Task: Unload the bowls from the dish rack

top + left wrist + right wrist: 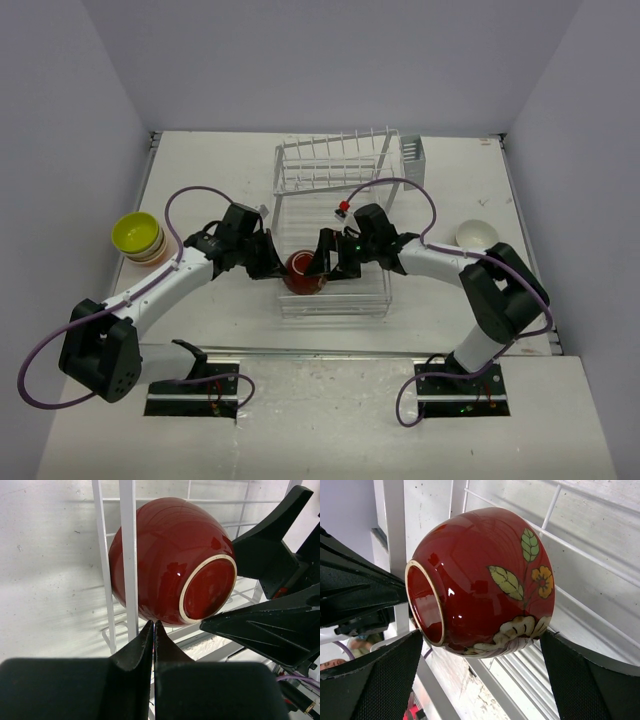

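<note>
Red bowl (303, 272) in dish rack (340, 298) | left pincer (271, 262) clenched | right pincer (327, 262) released | white table (200, 170), lilac walls (300, 60)

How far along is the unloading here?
Done: a stack topped by a lime bowl sits left of the rack, a cream bowl right. In hand: the open right gripper straddles the red bowl, upside down in the rack; left gripper shut beside it. Left: only that bowl.

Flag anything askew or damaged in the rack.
The red bowl lies upside down in the rack, with its foot ring facing up. No chips, cracks or spills show.
</note>
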You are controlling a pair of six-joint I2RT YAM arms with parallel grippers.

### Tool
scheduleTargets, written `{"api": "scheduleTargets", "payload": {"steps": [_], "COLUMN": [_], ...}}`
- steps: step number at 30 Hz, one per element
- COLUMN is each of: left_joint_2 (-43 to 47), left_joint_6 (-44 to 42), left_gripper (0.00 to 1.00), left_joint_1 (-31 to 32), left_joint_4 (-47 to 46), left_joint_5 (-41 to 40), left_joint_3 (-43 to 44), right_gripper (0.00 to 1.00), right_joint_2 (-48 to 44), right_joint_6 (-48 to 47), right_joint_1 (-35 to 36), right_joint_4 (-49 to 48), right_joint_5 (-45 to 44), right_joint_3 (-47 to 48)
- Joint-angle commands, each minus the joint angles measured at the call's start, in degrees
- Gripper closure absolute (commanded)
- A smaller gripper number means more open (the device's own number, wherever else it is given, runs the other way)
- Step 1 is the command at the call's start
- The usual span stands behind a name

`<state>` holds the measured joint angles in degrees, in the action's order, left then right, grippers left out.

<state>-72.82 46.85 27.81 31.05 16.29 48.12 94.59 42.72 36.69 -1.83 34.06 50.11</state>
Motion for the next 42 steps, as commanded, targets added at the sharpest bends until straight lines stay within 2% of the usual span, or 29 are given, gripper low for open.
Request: {"api": "scheduleTargets", "payload": {"steps": [1,18,42], "left_joint_2": [-0.22,-0.66,-1.45], "left_joint_6": [-1.32,-1.67,-2.82], "left_gripper": [1.0,1.0,1.0], "left_joint_1": [0.31,0.4,0.31], "left_joint_4": [0.07,-0.2,-0.37], "left_joint_5": [0.58,0.49,0.75], "left_joint_3": [1.19,1.19,2.51], "right_gripper": [0.01,0.01,0.01], "right_joint_2": [1.13,-5.11,-4.77], "right_joint_6": [2.11,1.93,2.02], "right_joint_1": [-0.12,-0.12,-0.39], "right_joint_4": [-4.05,-9.95,-11.97], "right_joint_5": [3.2,6.1,5.13], "right_joint_3": [-0.62,-1.94,-2.82]}}
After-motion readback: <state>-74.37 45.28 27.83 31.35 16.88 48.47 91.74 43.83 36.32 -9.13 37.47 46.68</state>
